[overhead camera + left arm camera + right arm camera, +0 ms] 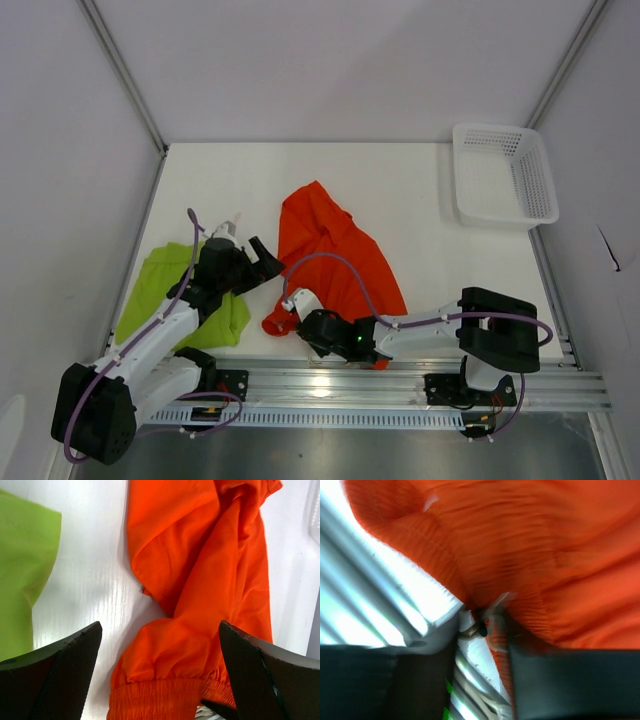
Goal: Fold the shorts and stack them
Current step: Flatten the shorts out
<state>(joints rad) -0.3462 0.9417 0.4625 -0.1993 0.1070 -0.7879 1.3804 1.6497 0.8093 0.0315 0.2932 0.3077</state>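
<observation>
Pincer, right (482, 685): lowest and nearest, about 6 o'clock on the bench (420, 240). Its fingers are nearly shut and closing, with orange cloth between them.
Elastic band (150, 700): gathered edge of the orange shorts (335, 250), bunched just beside that pincer. It looks the thickest and firmest part, so to my eye it is the best place to take hold.
Green shorts (180, 295): at 8 o'clock, lying fairly flat and partly under the left arm, not touching the orange pair.
Pincer, left (160, 645): hovers between the two pairs, fingers wide apart and holding nothing, facing the orange cloth.
Orange pair, lie: middle of the bench, running from 6 towards 12 o'clock, crumpled and twisted, one fold over another.
Handling: light, thin and limp, probably a little slick. I'd expect it to sag and slide rather than keep a crease. Two pinches on band and hem, drawn taut, look wiser than one grab mid-cloth.
Basket (505, 175): white mesh at 1 o'clock in the far corner, well apart.
</observation>
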